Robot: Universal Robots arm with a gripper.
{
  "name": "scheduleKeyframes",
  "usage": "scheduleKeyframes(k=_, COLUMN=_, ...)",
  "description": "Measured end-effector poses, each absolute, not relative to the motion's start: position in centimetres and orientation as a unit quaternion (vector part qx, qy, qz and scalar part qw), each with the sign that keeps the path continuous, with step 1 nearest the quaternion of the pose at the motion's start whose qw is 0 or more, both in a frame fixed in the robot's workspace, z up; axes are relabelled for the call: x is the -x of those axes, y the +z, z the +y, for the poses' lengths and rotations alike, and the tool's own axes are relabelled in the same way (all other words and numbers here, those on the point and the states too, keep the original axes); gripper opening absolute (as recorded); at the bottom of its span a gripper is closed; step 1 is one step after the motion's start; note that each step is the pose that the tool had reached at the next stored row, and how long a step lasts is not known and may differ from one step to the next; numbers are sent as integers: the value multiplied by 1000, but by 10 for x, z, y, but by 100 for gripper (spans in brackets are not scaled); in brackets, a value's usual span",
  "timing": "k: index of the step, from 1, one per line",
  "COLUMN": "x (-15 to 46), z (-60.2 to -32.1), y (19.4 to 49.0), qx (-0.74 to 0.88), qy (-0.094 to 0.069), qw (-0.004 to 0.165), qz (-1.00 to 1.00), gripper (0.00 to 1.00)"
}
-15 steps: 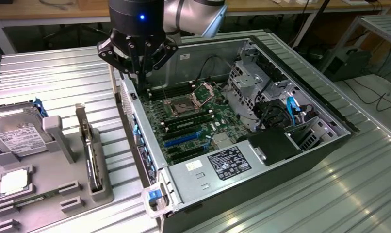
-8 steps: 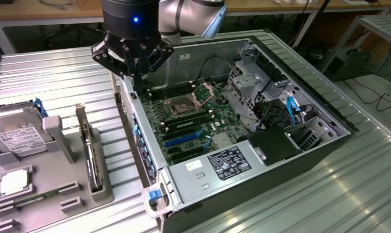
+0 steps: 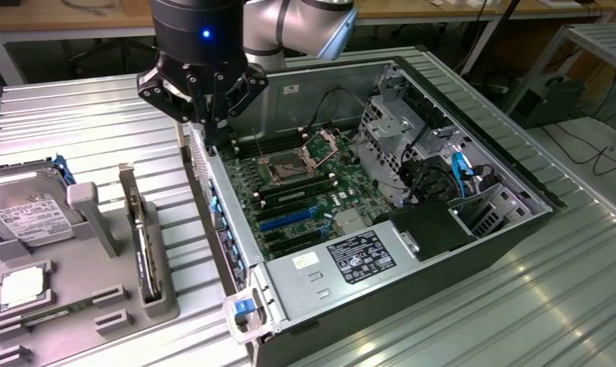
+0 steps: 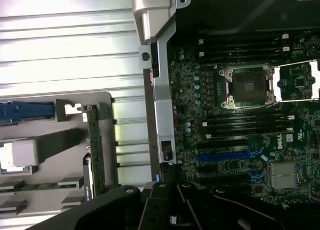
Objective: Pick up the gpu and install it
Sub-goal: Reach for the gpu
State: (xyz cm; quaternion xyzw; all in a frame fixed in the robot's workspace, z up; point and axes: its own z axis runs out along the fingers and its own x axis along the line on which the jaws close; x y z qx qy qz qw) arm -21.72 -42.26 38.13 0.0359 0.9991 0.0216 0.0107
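Observation:
The gpu [image 3: 145, 246] stands on its edge in a slot of the grey holder [image 3: 84, 267], on the exterior view's left, its silver bracket at the far end. In the wrist view the gpu [image 4: 94, 145] is a thin dark strip in that holder [image 4: 60, 140]. My gripper [image 3: 214, 126] hangs over the left wall of the open computer case [image 3: 461, 237], away from the gpu. Its fingers are shut with nothing between them. The gripper's dark body [image 4: 170, 202] sits above the case wall beside the motherboard [image 4: 240, 120].
A silver hard drive [image 3: 27, 208] with a white label, a processor [image 3: 23, 287] and a green memory stick [image 3: 53, 312] also rest in the holder. Blue expansion slots [image 3: 287, 219] lie on the motherboard. Drive cages and cables [image 3: 430, 164] fill the case's far side.

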Motion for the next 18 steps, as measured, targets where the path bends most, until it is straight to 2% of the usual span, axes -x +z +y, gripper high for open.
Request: scheduleKeyframes(k=18, x=253, z=-433, y=379, qx=-35, qy=22, qw=10, qz=999, gripper=11)
